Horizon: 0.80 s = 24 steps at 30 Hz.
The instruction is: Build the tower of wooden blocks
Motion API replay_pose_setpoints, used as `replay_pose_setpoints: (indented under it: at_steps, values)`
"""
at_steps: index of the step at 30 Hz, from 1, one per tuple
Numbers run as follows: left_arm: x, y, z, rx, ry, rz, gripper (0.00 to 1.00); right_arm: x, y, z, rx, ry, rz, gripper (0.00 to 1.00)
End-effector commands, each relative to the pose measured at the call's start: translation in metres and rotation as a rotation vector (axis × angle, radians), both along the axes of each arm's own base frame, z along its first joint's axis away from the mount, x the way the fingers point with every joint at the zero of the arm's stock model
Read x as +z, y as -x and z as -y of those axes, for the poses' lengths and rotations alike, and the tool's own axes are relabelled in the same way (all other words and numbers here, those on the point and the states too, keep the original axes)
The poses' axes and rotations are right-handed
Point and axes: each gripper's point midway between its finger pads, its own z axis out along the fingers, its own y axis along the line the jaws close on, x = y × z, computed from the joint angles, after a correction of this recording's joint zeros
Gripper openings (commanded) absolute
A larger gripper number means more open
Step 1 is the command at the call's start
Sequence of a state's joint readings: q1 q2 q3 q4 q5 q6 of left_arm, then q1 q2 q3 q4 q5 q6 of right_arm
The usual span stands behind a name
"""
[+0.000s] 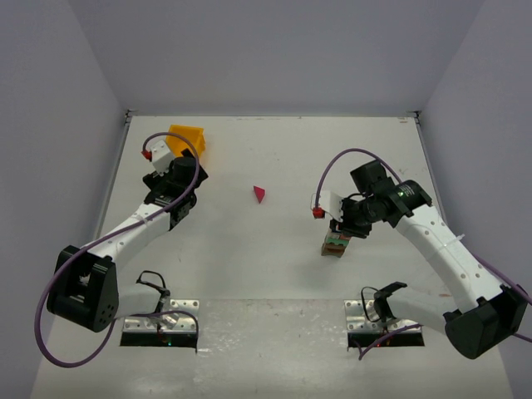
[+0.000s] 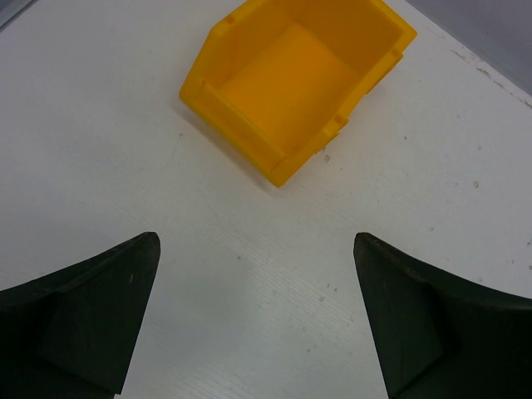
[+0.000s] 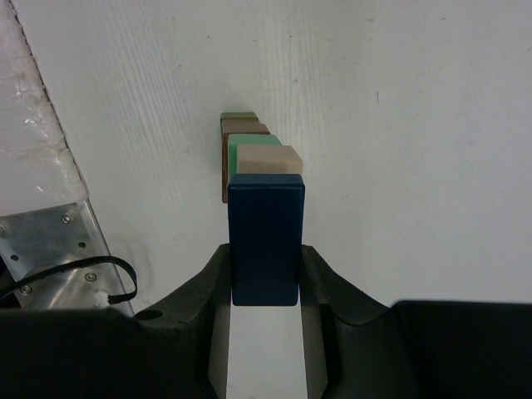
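The left gripper (image 2: 256, 249) hangs spread wide near a glossy yellow plastic bin (image 2: 249, 145). A magenta wedge (image 1: 260, 194) lies alone mid-table. The right gripper (image 3: 266, 259) clamps a smooth navy brick (image 3: 266, 224), seemingly resting atop the tower (image 3: 248, 143) of matte square-edged blocks.

My right end effector (image 3: 266, 268) clamps a dark blue brick (image 3: 266, 233) at the cream top of the tower (image 3: 253, 148); the magenta prism (image 1: 259, 194) lies well apart on the surface (image 1: 249, 274).

Robot lab cell; white table (image 1: 249, 274), plain grey walls (image 1: 274, 50), bolted arm mounts (image 1: 137, 332).
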State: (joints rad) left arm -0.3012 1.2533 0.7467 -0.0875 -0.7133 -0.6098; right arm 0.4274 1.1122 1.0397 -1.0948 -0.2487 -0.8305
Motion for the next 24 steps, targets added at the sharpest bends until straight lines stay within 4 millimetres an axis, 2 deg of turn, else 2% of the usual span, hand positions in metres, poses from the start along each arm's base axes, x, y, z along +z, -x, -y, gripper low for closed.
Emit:
replay_pose_setpoints:
  at_steps: [1,24]
  values:
    - [0.0150,-0.0090,-0.0001,0.005,0.008,0.043,1.00,0.0026,-0.0006,-0.0059,0.007,-0.035,-0.001,0.18]
    - [0.0141,-0.0087,-0.0011,0.011,0.004,0.037,1.00,-0.0042,-0.0055,-0.0041,0.003,-0.010,-0.015,0.20]
